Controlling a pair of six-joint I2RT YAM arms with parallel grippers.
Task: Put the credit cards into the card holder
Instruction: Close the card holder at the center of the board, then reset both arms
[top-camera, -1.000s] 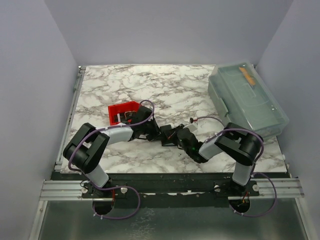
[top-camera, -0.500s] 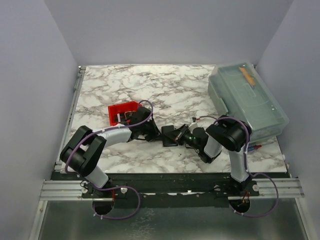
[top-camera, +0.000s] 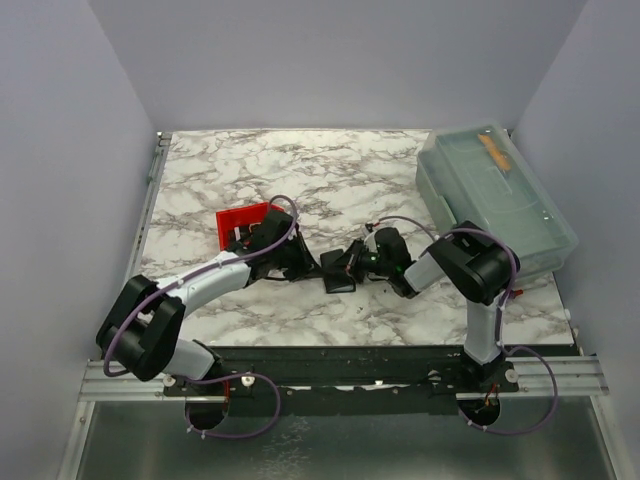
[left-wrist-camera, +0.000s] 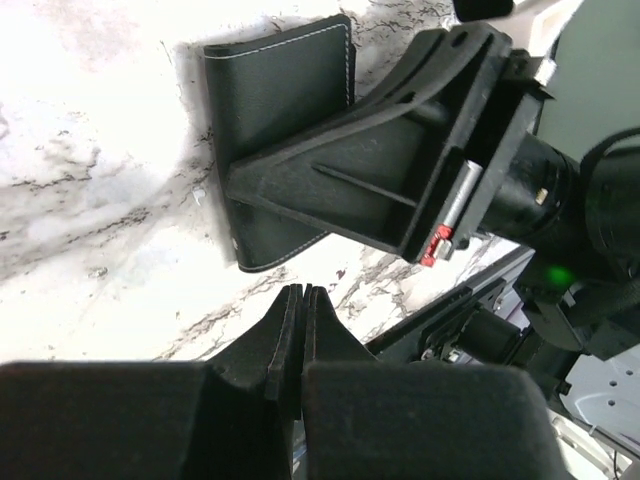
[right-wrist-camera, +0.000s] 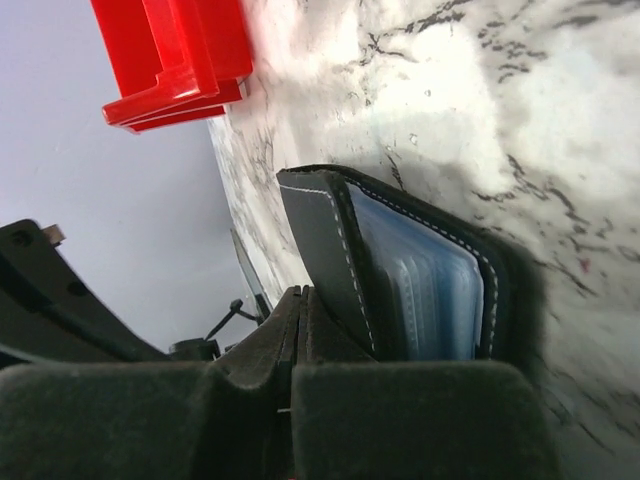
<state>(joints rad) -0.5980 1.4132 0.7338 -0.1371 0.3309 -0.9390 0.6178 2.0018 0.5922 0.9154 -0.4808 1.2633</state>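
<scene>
The black card holder (top-camera: 337, 277) lies mid-table between both grippers. In the right wrist view it (right-wrist-camera: 325, 245) stands partly open, and bluish card-like layers (right-wrist-camera: 420, 285) show inside it. My right gripper (right-wrist-camera: 303, 293) is shut and empty, its tips against the outer face of the raised cover. In the left wrist view the right gripper's fingers (left-wrist-camera: 330, 185) lie across the holder (left-wrist-camera: 270, 90). My left gripper (left-wrist-camera: 302, 291) is shut and empty, just short of the holder's near edge. I see no loose credit cards.
A small red tray (top-camera: 243, 224) sits left of the holder, partly under my left arm, and shows in the right wrist view (right-wrist-camera: 180, 50). A large translucent lidded box (top-camera: 495, 195) stands at the right edge. The table's near edge is behind both grippers.
My right arm has folded lower, its forearm now lying along the table toward the holder. My left arm has stretched out, elbow dropping toward the near left. The holder has stayed in place.
</scene>
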